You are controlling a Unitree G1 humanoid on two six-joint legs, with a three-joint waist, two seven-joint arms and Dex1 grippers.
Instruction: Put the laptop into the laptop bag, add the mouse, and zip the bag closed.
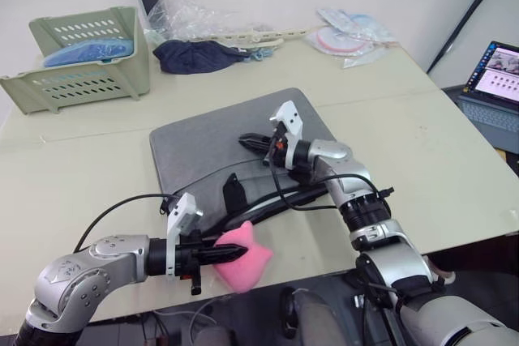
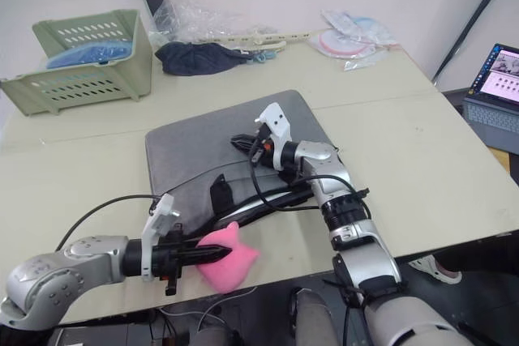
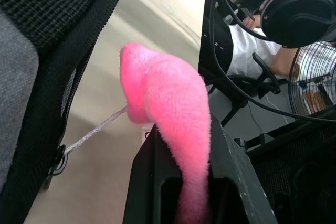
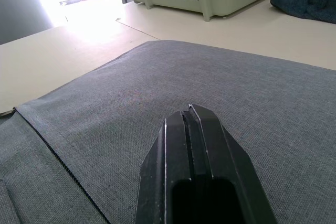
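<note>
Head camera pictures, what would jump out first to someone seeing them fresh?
The bright pink fluffy charm at the table's near edge, clamped in the left claw. Behind it the flat grey fabric laptop bag lies mid-table, with the right claw shut and empty over it. A pale green slatted plastic basket sits at the far left.

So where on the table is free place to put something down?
Bare tabletop lies right of the laptop bag, and a strip between the bag and the green basket. The back edge is crowded with the dark blue cloth and plastic wrappers.
</note>
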